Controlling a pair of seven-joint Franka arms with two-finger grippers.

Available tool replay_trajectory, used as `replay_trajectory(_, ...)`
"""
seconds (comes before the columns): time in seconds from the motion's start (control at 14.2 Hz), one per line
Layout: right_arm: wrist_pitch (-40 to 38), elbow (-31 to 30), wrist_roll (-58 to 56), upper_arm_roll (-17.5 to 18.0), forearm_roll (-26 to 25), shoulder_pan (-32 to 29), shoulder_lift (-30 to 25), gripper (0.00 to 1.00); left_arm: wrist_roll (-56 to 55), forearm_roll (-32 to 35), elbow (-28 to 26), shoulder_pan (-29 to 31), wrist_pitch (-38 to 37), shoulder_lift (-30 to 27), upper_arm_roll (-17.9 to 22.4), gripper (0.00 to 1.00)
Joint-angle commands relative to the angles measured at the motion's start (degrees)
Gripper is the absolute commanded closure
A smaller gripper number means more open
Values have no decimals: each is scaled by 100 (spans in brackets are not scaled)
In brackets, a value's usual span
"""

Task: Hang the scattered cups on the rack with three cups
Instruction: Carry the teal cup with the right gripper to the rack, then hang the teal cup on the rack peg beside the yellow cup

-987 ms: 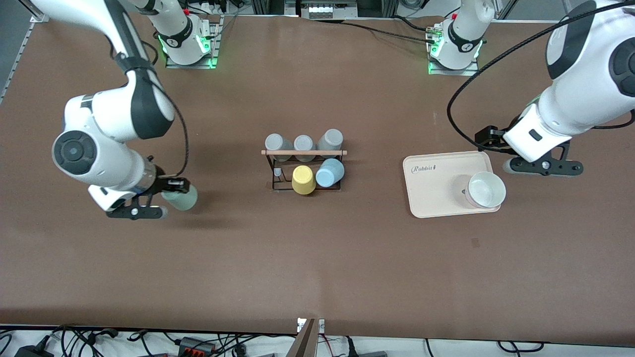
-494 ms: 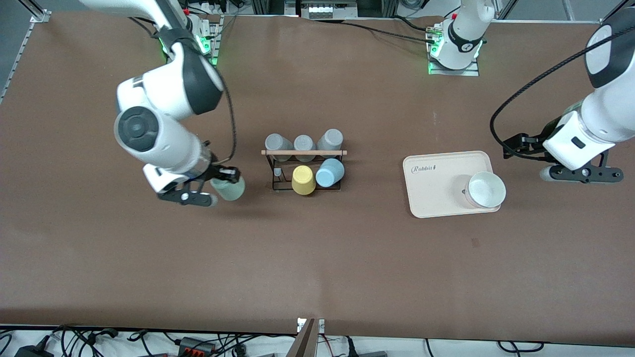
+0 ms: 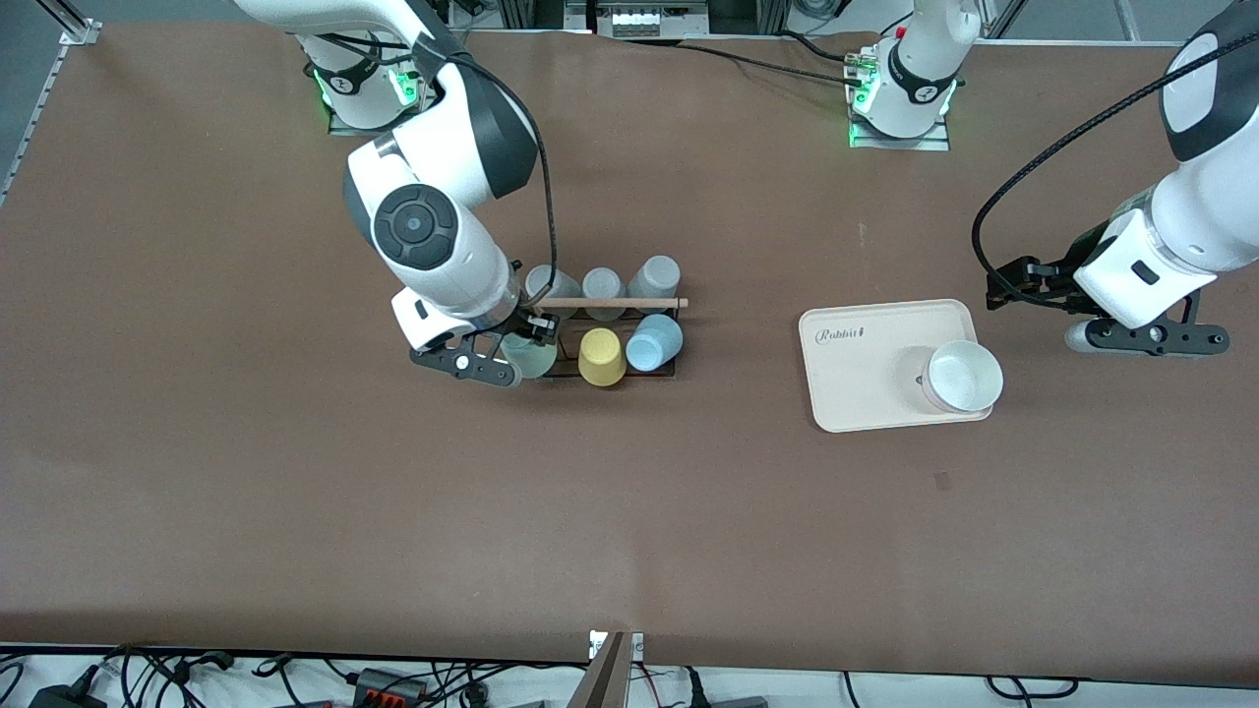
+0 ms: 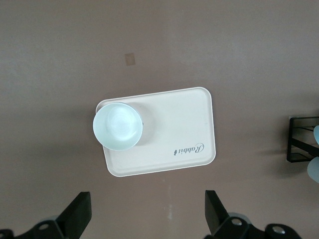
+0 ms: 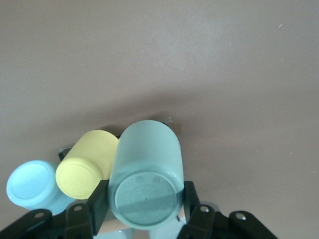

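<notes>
My right gripper (image 3: 511, 356) is shut on the pale mint green cup (image 3: 531, 357) and holds it at the black wire rack's (image 3: 551, 372) end toward the right arm, beside the yellow cup (image 3: 601, 356). In the right wrist view the mint cup (image 5: 145, 174) sits between my fingers, with the yellow cup (image 5: 85, 170) and the light blue cup (image 5: 31, 185) beside it. The light blue cup (image 3: 653, 341) hangs on the rack's lower row. Three grey cups (image 3: 602, 286) hang on the upper row under the wooden rod (image 3: 629, 303). My left gripper (image 3: 1146, 337) is open and empty over the table beside the cream tray (image 3: 866, 369).
A white bowl (image 3: 965, 376) sits on the cream tray toward the left arm's end; the left wrist view shows the bowl (image 4: 117, 126), the tray (image 4: 179, 134) and the rack's edge (image 4: 301, 139). Bare brown table lies around the rack.
My right arm has carried the mint cup across the table to the rack's end. My left gripper has moved away from the tray toward the table's end.
</notes>
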Motion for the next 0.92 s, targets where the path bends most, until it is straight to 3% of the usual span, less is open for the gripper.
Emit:
replay_trajectory(0.0, -93, 267, 349, -64, 18, 138, 270, 69, -21, 3, -233, 198, 399, -148, 14, 0)
replay_trajectory(0.71, 275, 223, 403, -64, -210, 296, 772, 66, -56, 337, -145, 199, -161, -183, -57, 0)
replay_trajectory(0.78, 293, 223, 403, -64, -210, 296, 781, 62, -56, 346, -119, 199, -127, -175, -48, 0)
replay_trajectory(0.85, 285, 223, 394, -64, -202, 287, 781, 43, -56, 346, -119, 199, -22, -166, -48, 0)
